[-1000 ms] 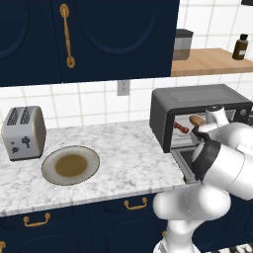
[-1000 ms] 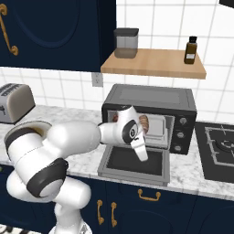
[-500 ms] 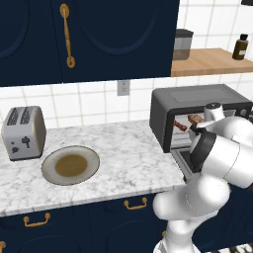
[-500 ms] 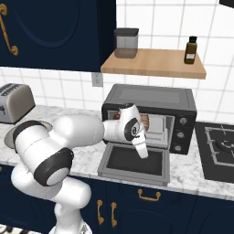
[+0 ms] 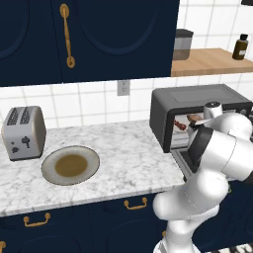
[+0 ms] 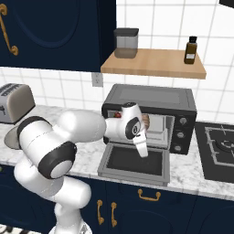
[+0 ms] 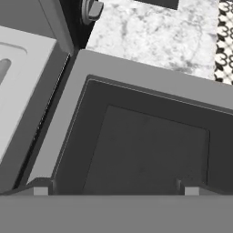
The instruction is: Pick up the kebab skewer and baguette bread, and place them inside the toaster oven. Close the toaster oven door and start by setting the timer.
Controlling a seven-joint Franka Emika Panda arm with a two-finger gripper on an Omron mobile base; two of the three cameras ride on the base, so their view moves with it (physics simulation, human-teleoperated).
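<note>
The big dark grey box-shaped toaster oven [image 6: 151, 116] sits on the white and grey marble counter [image 5: 118, 158], and its flat dark glass door [image 6: 135, 162] is folded down and lies open in front of it. Inside the oven, a small golden-brown baguette bread [image 5: 193, 118] and a thin kebab skewer with dark red chunks [image 5: 180, 125] rest on the rack; the two look close together, but it is hard to tell if they touch. The robot's gripper [image 7: 113, 189] hangs just above the open door, and its two small dark tips stand far apart with nothing between them. In the hand view the door looks smooth and dull, with a lighter grey frame around a darker middle. A round grey plate with a brown centre [image 5: 70, 165] sits on the counter, well away from the oven. A shiny silver toaster with two slots [image 5: 23, 132] stands near the plate.
</note>
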